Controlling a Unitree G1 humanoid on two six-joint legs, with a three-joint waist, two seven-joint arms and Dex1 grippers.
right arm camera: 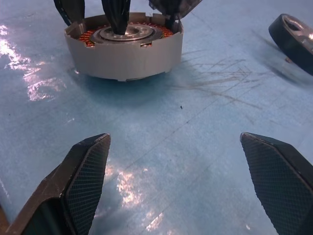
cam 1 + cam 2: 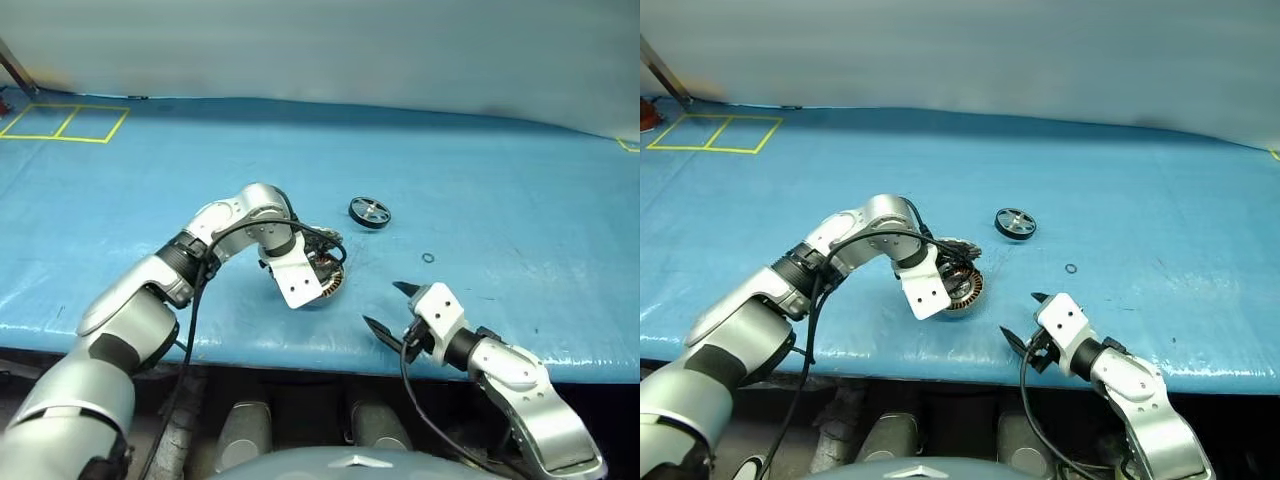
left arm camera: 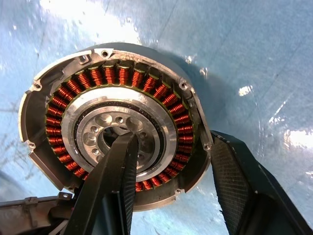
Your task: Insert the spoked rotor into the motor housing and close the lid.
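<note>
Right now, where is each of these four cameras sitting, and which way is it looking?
Left eye and right eye: on the head, looking forward and down over both arms at the blue table.
Left wrist: looks straight down between its own end effector's fingers onto the motor housing.
Right wrist: low, looking across the table past its open end effector.
Shared: both wrist views show the motor housing; head and right wrist views show the spoked rotor.

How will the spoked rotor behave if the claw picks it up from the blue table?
The spoked rotor looks like rigid metal, so probably stiff and rather heavy for its size. It lies flat, so it should not roll; set on its round black rim, it likely would. Its shiny spokes may be slippery.
</note>
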